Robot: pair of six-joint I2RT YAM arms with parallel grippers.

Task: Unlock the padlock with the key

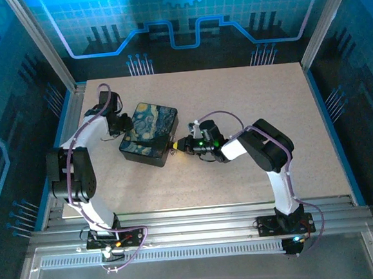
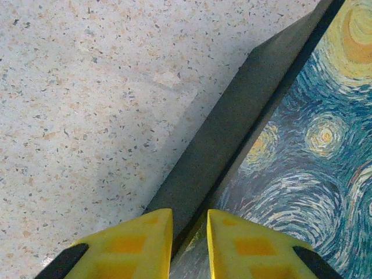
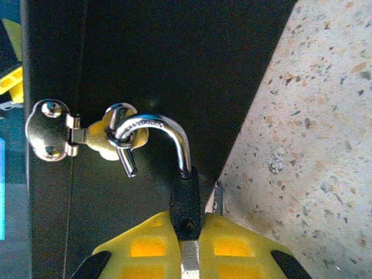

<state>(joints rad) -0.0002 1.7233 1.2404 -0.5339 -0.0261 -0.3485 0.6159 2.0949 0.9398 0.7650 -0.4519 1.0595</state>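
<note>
on the speckled table (image 1: 234,90), the left gripper (image 1: 122,124) sits at the left corner of the box (image 1: 148,133), whose lid bears a swirling blue and yellow painting print. in the left wrist view its yellow fingers (image 2: 145,238) stand close together astride the box's (image 2: 232,128) top edge, one outside the dark side wall and the other over the painted lid, not yet pinching that edge. on the box's right side wall (image 3: 145,58) a silvery hasp (image 3: 49,136) is fastened with two screws, and its ring (image 3: 119,113) carries the padlock (image 3: 186,195). the padlock's silvery shackle (image 3: 163,131) curves from the dark body up to the ring, where its free end hooks through, out of the body. the right gripper (image 3: 186,218) is clamped on the padlock's body, a yellow finger on either side, just off the table's edge of the box. a silvery strip (image 3: 190,261) shows between the fingers below the body; whether it is the key cannot be told. from above, the right gripper (image 1: 182,144) points at the box from the right.
</note>
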